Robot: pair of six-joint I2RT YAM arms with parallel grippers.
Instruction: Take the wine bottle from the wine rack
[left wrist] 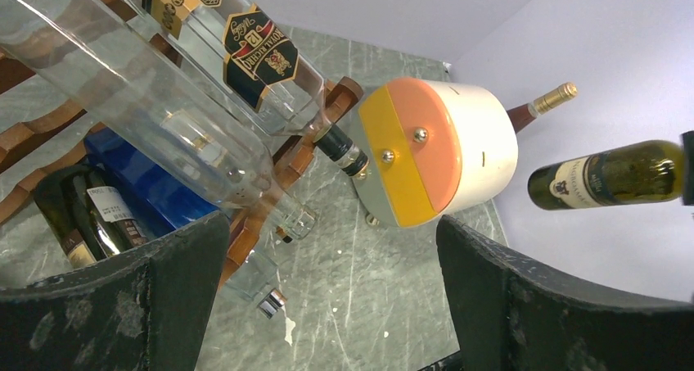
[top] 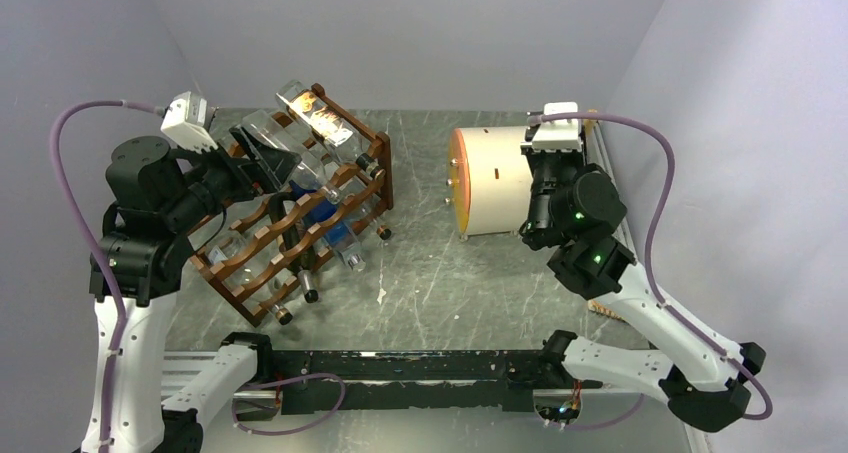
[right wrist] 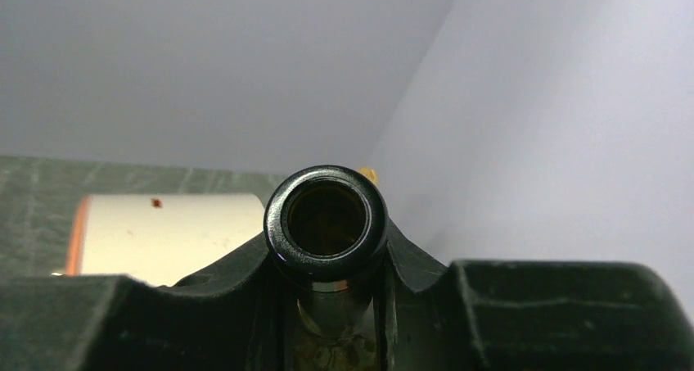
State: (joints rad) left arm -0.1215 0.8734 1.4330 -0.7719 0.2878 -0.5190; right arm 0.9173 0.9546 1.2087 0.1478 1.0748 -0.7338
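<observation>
The reddish-brown wine rack (top: 300,228) stands tilted at the left and holds several bottles, among them clear labelled ones (left wrist: 245,52). Its rails also show in the left wrist view (left wrist: 33,129). My left gripper (top: 268,158) is open and empty beside the rack's upper bottles, with its fingers (left wrist: 114,305) wide apart. My right gripper (right wrist: 327,260) is shut on the neck of a dark green wine bottle (right wrist: 326,219) with an open mouth. The left wrist view shows this bottle (left wrist: 606,174) held level in the air, right of the drum and away from the rack. The right arm hides it in the top view.
A cream drum (top: 495,178) with an orange and yellow face lies on its side at mid-right. A bottle with a gold cap (left wrist: 555,97) stands just right of it. The grey walls are close on both sides. A black rail (top: 400,373) runs along the near edge.
</observation>
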